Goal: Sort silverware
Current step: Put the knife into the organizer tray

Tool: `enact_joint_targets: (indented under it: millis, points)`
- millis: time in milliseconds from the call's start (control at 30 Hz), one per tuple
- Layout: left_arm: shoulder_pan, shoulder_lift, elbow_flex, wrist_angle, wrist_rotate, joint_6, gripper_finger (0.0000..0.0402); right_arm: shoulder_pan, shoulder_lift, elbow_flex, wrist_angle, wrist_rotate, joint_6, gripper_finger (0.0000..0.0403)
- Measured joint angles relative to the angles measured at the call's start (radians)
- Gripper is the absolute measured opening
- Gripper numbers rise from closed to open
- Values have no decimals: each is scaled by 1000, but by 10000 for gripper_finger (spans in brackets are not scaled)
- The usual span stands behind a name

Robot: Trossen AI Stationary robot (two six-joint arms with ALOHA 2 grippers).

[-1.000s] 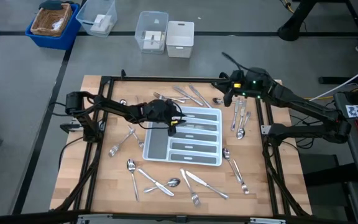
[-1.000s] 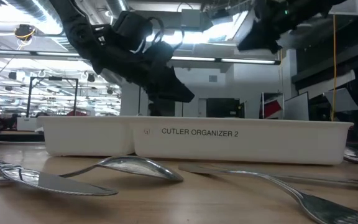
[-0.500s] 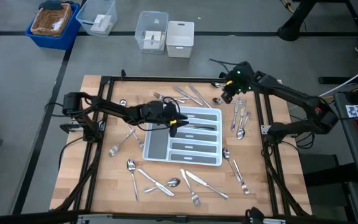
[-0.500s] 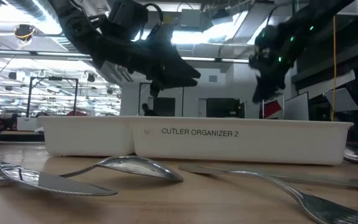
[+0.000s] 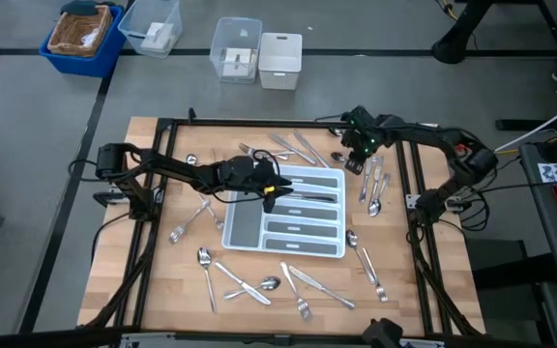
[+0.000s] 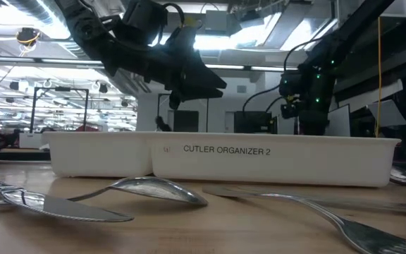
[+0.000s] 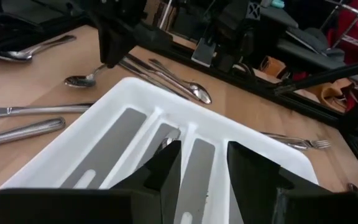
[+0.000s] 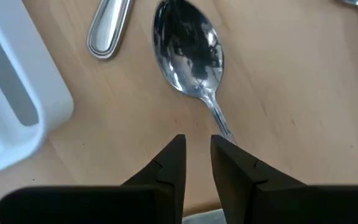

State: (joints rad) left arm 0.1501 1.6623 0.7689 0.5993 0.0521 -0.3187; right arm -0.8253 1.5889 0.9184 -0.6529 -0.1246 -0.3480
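Wooden table (image 5: 162,280); spoon (image 8: 188,46) just beyond right tool (image 8: 196,158).

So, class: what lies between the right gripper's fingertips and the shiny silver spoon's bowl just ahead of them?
Only the spoon's own thin handle on bare wooden tabletop, seen in the right wrist view past the right gripper.

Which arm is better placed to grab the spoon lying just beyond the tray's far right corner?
Right. The right gripper hangs directly over that spoon, one finger over its handle. The left gripper is over the white tray.
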Motion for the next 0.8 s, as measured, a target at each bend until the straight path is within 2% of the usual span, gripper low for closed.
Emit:
enact_joint_targets:
  millis: [267, 500, 600, 800]
  points:
    - [0, 0, 0, -13, 0, 0, 120, -2, 5, 0, 41, 76, -41, 78]
    - [0, 0, 0, -13, 0, 0, 120, -7, 11, 0, 38, 54, -40, 78]
    - [0, 0, 0, -12, 0, 0, 120, -6, 8, 0, -18, 53, 82, 78]
    - [0, 0, 0, -12, 0, -2, 120, -6, 6, 0, -222, 20, 475, 78]
